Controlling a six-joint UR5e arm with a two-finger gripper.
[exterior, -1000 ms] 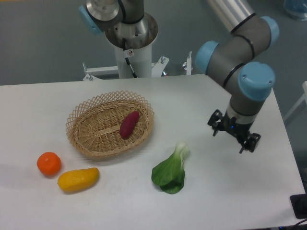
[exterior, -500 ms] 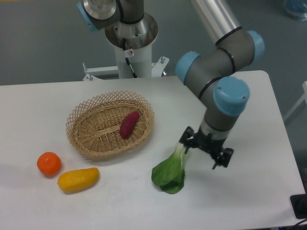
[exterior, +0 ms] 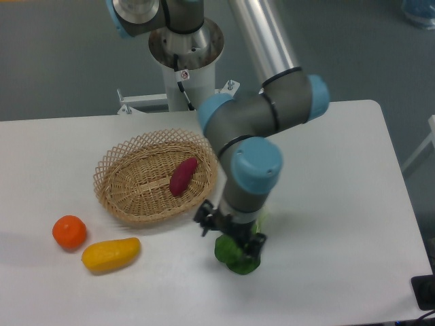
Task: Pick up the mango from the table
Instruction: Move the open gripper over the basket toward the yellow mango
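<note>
I see the gripper (exterior: 230,233) hanging over the greens (exterior: 238,255) near mid-table, fingers spread, nothing in them. Mango (exterior: 111,254) lies on the table (exterior: 353,204) at the near left, well left of the gripper. Orange (exterior: 69,231) sits just beside it, up-left. Basket (exterior: 129,193) beyond them, sweet potato (exterior: 183,176) inside.
</note>
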